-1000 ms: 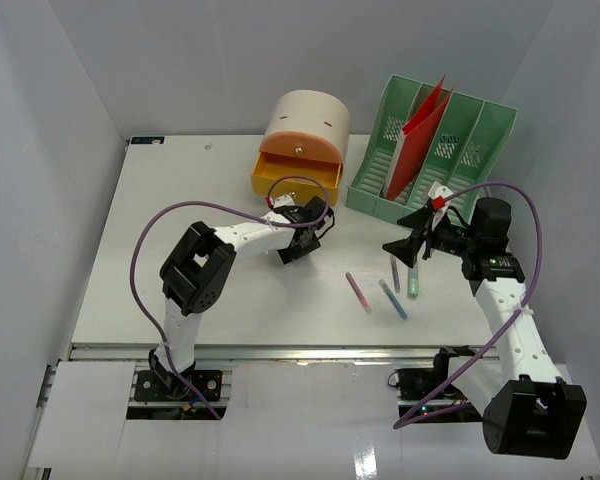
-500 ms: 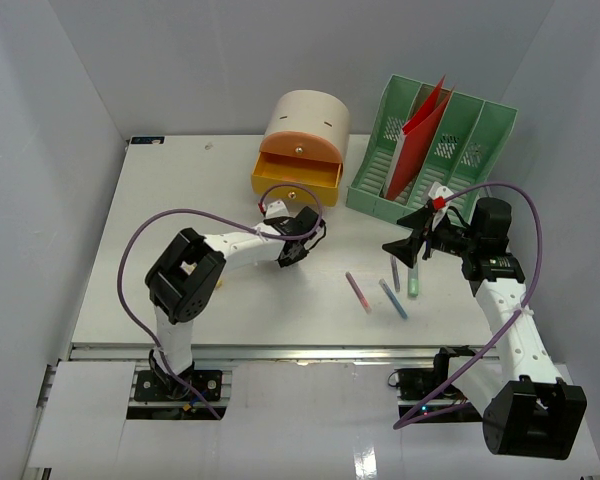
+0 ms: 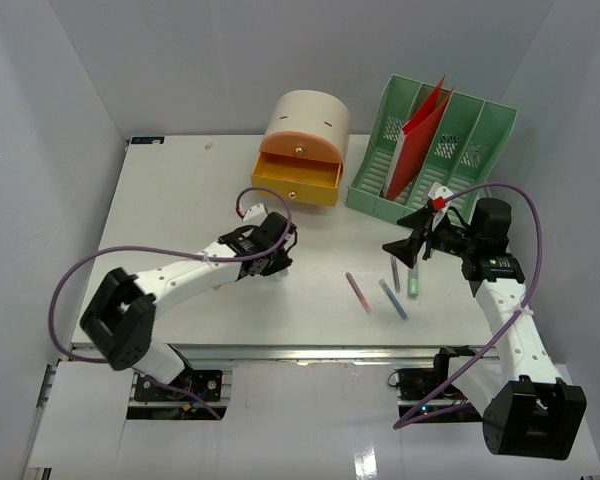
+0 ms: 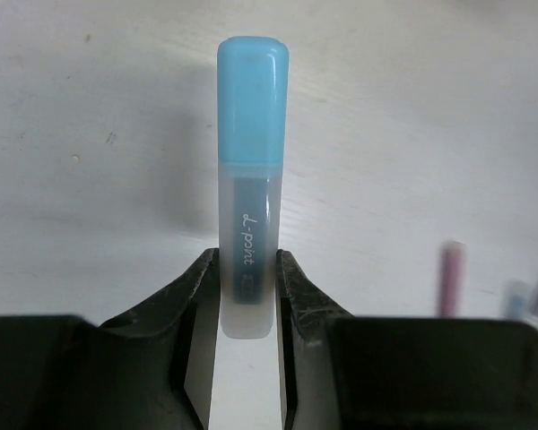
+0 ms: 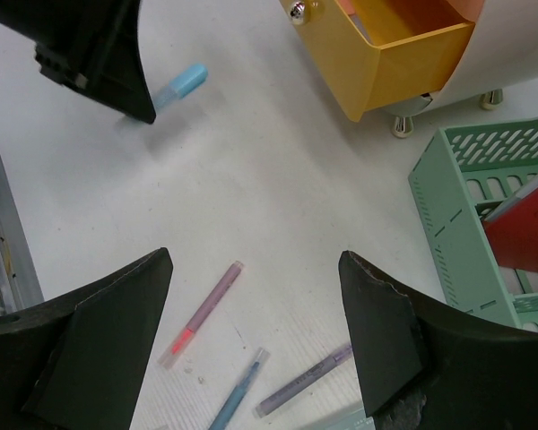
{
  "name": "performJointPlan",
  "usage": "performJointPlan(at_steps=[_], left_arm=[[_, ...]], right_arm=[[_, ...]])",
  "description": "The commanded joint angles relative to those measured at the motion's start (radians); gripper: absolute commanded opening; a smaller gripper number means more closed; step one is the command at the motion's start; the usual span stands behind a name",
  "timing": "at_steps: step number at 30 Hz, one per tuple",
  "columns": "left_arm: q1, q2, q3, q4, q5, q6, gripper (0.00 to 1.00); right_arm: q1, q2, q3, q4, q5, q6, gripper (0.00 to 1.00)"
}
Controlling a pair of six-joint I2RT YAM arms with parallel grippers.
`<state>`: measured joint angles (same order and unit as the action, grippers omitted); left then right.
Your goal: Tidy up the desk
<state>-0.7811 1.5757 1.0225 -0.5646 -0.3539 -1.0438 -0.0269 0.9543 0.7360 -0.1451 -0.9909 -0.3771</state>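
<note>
The white desk point(image 3: 180, 200) carries loose pens. My left gripper point(image 3: 280, 256) is shut on a light-blue highlighter point(image 4: 251, 152), gripping its clear rear end low over the desk point(image 4: 90, 179); the blue cap sticks out ahead. It also shows in the right wrist view point(image 5: 181, 85). My right gripper point(image 3: 408, 246) is open and empty, its jaws spread wide point(image 5: 255, 269) above a pink-tipped pen point(image 5: 202, 313), a blue pen point(image 5: 238, 399) and a purple pen point(image 5: 302, 391). In the top view these lie at centre right: pink point(image 3: 358, 292), blue point(image 3: 393, 298), purple point(image 3: 395, 272).
A cream round drawer unit point(image 3: 305, 122) stands at the back with its yellow drawer point(image 3: 298, 180) pulled open. A green slotted file rack point(image 3: 460, 140) holding a red folder point(image 3: 420, 135) stands at back right. A green pen point(image 3: 413, 282) lies by my right gripper.
</note>
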Motion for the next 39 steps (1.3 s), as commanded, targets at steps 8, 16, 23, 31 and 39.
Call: performJointPlan(at_steps=[8,16,23,31,39], left_arm=[[0.147,-0.234,0.131,0.384,0.169,-0.189,0.03],[0.262,0.117,0.434,0.423,0.304,-0.438,0.03],[0.280,0.243,0.532,0.404,0.276,-0.508,0.09],[0.286,0.242,0.498,0.441,0.293,-0.508,0.47],[0.289,0.158,0.458,0.519,0.328,-0.367,0.85]], right_arm=[[-0.012,-0.011,-0.017,0.053,0.002,-0.011,0.82],[-0.033,-0.010,-0.024,0.057,0.005,-0.017,0.82],[-0.045,-0.007,-0.027,0.060,0.003,-0.019,0.82],[-0.044,0.001,-0.032,0.058,-0.006,-0.030,0.82],[-0.044,0.014,-0.026,-0.099,-0.171,-0.296,0.82]])
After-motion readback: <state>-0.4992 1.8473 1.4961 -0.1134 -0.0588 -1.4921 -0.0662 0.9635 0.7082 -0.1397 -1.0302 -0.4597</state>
